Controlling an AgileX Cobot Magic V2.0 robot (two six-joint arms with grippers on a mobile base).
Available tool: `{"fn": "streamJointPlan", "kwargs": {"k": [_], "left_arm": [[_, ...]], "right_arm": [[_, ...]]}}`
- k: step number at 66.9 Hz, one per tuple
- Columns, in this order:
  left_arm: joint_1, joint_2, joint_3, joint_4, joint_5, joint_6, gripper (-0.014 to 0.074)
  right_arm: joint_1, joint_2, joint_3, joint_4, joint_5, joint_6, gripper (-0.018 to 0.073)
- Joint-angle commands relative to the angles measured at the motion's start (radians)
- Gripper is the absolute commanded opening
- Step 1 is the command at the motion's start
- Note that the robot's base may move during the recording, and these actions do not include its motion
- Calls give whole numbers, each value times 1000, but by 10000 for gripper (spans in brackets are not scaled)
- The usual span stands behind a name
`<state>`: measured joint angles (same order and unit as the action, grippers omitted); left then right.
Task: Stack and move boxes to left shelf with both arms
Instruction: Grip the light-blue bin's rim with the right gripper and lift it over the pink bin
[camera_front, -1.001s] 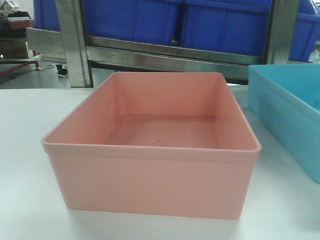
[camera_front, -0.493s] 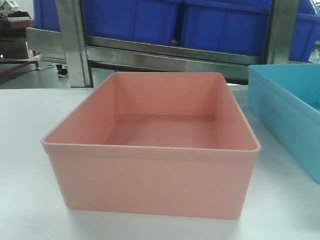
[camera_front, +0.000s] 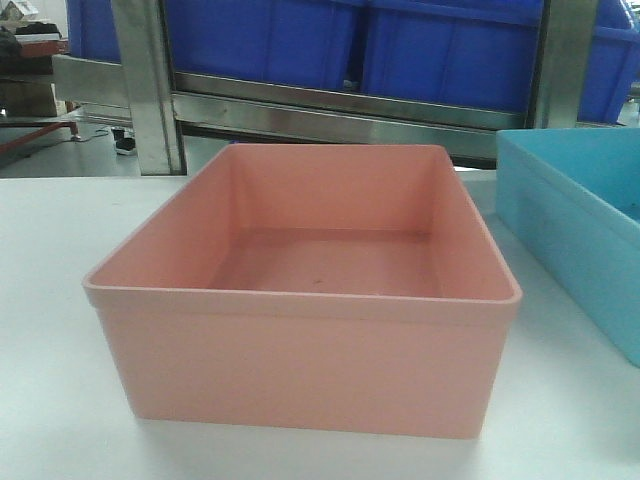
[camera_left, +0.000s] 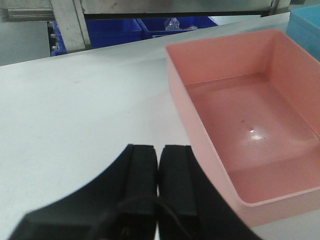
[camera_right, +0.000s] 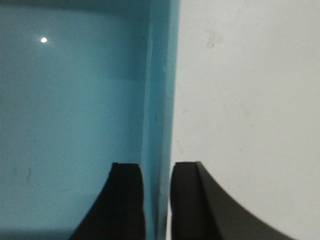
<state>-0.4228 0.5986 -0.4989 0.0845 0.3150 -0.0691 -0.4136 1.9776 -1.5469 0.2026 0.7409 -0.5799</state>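
Nothing has moved since. Left gripper (camera_left: 158, 185) is held closed, empty, pink tub (camera_left: 250, 115) at 2 o'clock. Right gripper (camera_right: 156, 200) is set narrow astride blue tub (camera_right: 75, 100) wall, clamping cannot be told; tub could be tipped by one-wall lift.

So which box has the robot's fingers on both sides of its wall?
The light blue box: fingers of the right gripper straddle its wall. The pink box has none.

A salmon pink rectangular plastic tub (camera_front: 300, 360) and a light blue rectangular plastic tub (camera_front: 570, 230), both unpatterned, are set on a flat white table (camera_front: 50, 300). Dark blue plastic crates (camera_front: 260, 40) are framed by a silver steel rack (camera_front: 150, 90). The left gripper (camera_left: 159, 162) and the right gripper (camera_right: 156, 182) are finished in black.
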Motion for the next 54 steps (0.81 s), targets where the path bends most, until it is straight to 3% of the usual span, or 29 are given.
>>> {"fn": "streamJointPlan", "kwargs": {"k": [1,25,40,54], "left_arm": [[-6,-1,-28,3,-89,2,-9],[-6,-1,-28,3,-89,2,-9],[-6,-1,-28,3,-89,2,-9],[-6,-1,-28,3,-89,2,-9]], "right_arm": [[-5,-54,-36,2,-40,-9,51],[-5,-78,-36,3,-7,96,55],[-5,-148,-41,4,-5,107,55],[-5,-210,-57,70,22,107,55]]}}
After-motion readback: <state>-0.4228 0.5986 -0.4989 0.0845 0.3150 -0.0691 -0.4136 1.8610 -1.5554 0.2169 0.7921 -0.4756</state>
